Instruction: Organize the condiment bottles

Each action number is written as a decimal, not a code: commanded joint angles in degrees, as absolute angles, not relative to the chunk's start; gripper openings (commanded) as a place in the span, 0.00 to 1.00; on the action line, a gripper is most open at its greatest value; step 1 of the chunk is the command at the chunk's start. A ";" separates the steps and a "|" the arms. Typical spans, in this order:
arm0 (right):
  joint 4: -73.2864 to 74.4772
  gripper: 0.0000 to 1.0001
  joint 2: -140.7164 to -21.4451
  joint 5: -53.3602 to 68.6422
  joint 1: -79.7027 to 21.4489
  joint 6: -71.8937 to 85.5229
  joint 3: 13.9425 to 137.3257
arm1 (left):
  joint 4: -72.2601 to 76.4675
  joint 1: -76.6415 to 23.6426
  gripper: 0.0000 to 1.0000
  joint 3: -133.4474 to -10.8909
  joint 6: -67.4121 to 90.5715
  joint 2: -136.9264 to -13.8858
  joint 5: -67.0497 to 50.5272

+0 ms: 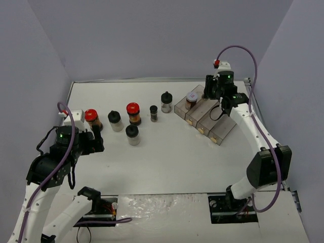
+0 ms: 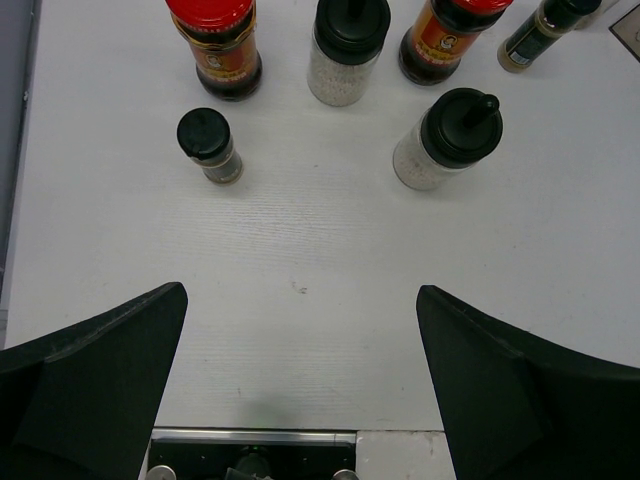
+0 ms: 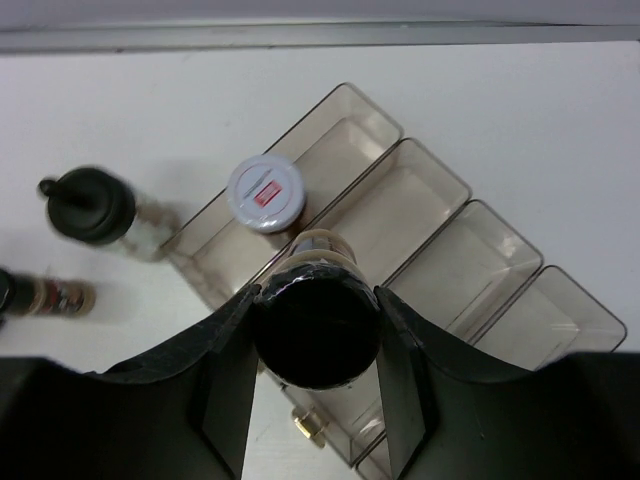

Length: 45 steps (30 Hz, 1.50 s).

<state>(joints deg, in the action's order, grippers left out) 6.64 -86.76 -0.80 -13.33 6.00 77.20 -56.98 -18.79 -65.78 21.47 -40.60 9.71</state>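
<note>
Several condiment bottles stand at the table's left middle: two red-capped brown ones (image 1: 91, 117) (image 1: 133, 112), black-capped clear ones (image 1: 115, 120) (image 1: 132, 134) (image 1: 166, 102) and a small dark one (image 1: 153, 113). The left wrist view shows a red-capped bottle (image 2: 213, 45), a small black-capped jar (image 2: 210, 145) and a clear one (image 2: 448, 138). My left gripper (image 2: 300, 295) is open and empty, just short of them (image 1: 93, 142). My right gripper (image 3: 315, 300) is shut on a black-capped jar (image 3: 315, 325), held over the clear tray (image 3: 440, 190). A white-lidded jar (image 3: 266, 192) stands in the tray's leftmost compartment.
The clear tray (image 1: 217, 132) has several compartments in a diagonal row at the right back. A black-capped clear bottle (image 3: 92, 207) and a small dark bottle (image 3: 45, 295) stand just left of it. The table's back edge (image 3: 320, 35) is close behind.
</note>
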 commanded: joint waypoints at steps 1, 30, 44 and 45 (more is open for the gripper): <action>5.04 0.00 -95.50 1.04 -7.04 10.45 84.79 | -55.67 -18.81 0.97 -67.76 20.92 -40.87 10.99; 4.48 0.13 -119.74 -6.33 -4.66 8.69 98.43 | -60.13 -18.88 0.97 -67.84 23.68 -38.75 12.23; 6.32 0.81 -107.22 -1.99 -5.50 5.83 96.17 | -60.36 -18.90 0.97 -67.87 24.41 -38.23 12.15; 6.90 0.83 -105.41 -1.34 -5.82 5.21 95.92 | -60.19 -18.88 0.97 -67.85 24.42 -38.25 12.11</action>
<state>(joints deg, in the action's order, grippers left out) 7.38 -118.28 -3.99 -4.94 7.56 95.68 -61.52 -18.79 -65.78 23.38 -37.85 11.44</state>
